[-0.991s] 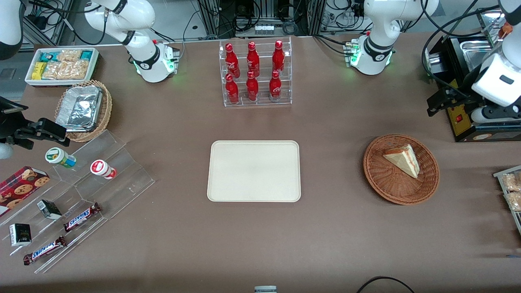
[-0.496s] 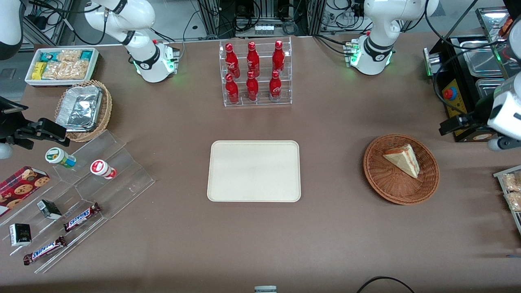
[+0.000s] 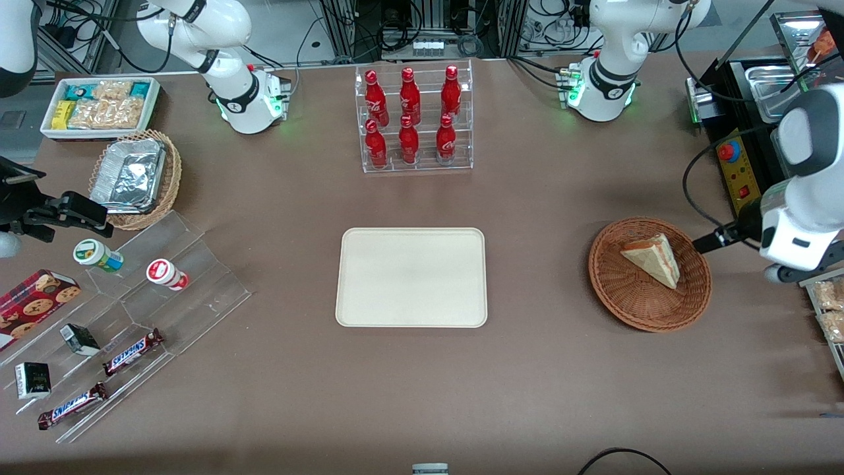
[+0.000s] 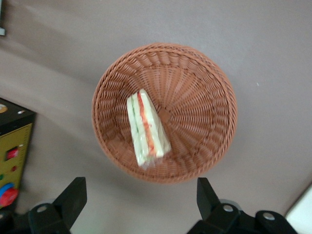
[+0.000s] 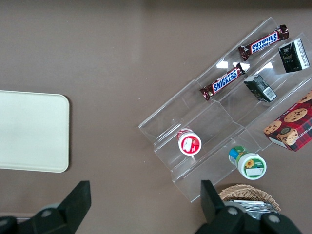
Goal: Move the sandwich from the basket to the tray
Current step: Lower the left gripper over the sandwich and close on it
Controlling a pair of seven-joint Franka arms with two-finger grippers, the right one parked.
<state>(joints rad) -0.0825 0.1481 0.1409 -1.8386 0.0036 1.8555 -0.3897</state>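
— Where is the sandwich sitting?

— It is lying in the reddish-brown wicker basket, at the right middle of the front frame, toward the working arm's end of the table. In the wrist view the sandwich is resting on its side against the basket's inner slope, its red, orange and green layers facing up.

— And the left gripper?

— In the front view it is hovering just beside the basket's rim, on the side toward the working arm's end. In the wrist view the gripper is showing two dark fingers spread wide apart, with nothing between them; they are standing clear of the sandwich and the basket.

— What about the tray?

— The cream tray is lying flat at the centre of the front frame, well apart from the basket. Farther from the camera, a clear rack of red cola bottles is standing upright at upper centre.
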